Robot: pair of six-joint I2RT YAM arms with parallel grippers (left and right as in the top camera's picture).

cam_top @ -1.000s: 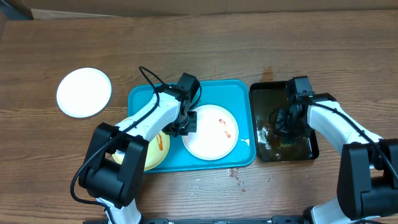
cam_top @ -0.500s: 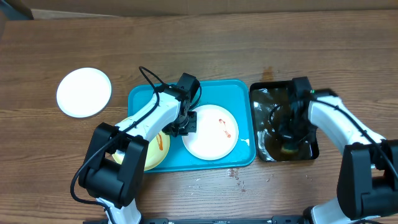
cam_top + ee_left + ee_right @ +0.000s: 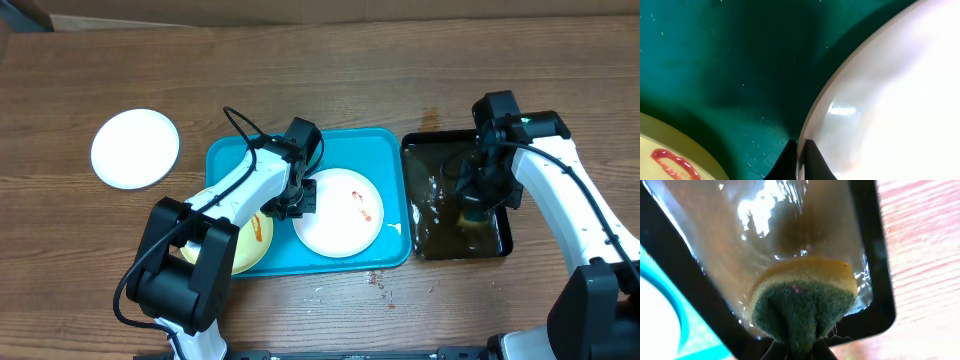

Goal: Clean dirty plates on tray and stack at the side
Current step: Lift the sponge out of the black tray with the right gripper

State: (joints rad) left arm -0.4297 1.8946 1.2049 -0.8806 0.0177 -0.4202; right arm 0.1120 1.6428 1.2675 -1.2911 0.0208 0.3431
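The turquoise tray (image 3: 235,155) holds a white plate (image 3: 335,225) with a red smear and a pale yellow-green plate (image 3: 245,250) with a red smear, partly under my left arm. My left gripper (image 3: 300,200) is shut on the white plate's left rim (image 3: 812,115); the yellow plate shows at the lower left of the left wrist view (image 3: 665,150). A clean-looking white plate (image 3: 135,148) lies on the table at the left. My right gripper (image 3: 478,200) is shut on a yellow-green sponge (image 3: 802,305) above the black tray (image 3: 420,145).
The black tray (image 3: 875,240) holds brownish water and stands right of the turquoise tray. Some drips (image 3: 380,280) mark the table in front of the trays. A cardboard edge runs along the back of the table.
My right arm has lifted and moved back with the sponge, rising from the water in the black tray. The left arm and the plates have not moved.
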